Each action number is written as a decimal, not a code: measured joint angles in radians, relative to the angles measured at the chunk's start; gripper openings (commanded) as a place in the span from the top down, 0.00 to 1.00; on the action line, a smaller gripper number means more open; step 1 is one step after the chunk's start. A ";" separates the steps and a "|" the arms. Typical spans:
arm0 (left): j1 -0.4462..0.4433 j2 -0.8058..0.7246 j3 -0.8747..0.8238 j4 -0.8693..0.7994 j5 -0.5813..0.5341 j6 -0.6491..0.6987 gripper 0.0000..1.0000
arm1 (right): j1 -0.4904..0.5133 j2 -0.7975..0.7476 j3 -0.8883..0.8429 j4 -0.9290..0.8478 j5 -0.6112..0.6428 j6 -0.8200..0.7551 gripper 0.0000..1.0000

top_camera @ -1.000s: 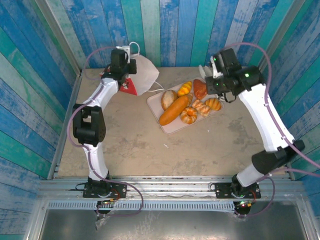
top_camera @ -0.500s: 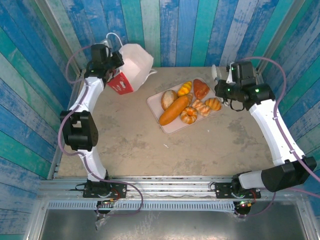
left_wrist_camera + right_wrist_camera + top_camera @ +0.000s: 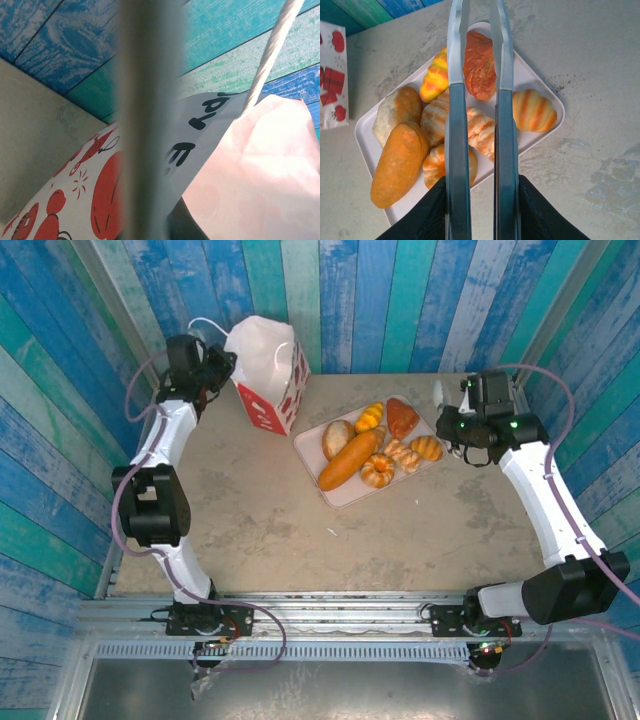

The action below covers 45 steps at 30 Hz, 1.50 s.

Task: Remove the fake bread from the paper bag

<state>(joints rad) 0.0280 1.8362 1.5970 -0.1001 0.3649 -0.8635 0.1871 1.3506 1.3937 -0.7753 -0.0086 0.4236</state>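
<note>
We note walls point(image 3: 350, 300) of blue and teal planks enclosing a scuffed beige table point(image 3: 300, 550); a metal rail point(image 3: 340, 615) lines its near edge.

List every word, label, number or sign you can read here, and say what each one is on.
"E": black capital on the white side of the paper bag, left wrist view; the rest of that word is hidden.
"AP", roughly: black letters further up the same side, cut off, so no whole word can be read.
Top view: the bag's print is too small to read.
No other text.
</note>
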 measured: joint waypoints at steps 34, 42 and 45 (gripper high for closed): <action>0.021 -0.059 0.043 -0.290 -0.118 0.067 0.91 | -0.086 -0.009 -0.122 0.037 -0.019 0.033 0.64; 0.021 -0.059 0.029 -0.265 -0.068 0.058 0.67 | -0.103 -0.009 -0.151 0.044 -0.019 0.040 0.64; 0.021 -0.059 0.029 -0.256 -0.059 0.061 0.59 | -0.108 -0.009 -0.164 0.047 -0.019 0.045 0.64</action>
<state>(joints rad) 0.0494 1.7771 1.6257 -0.3557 0.3058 -0.8021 0.0792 1.3415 1.2293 -0.7284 -0.0277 0.4690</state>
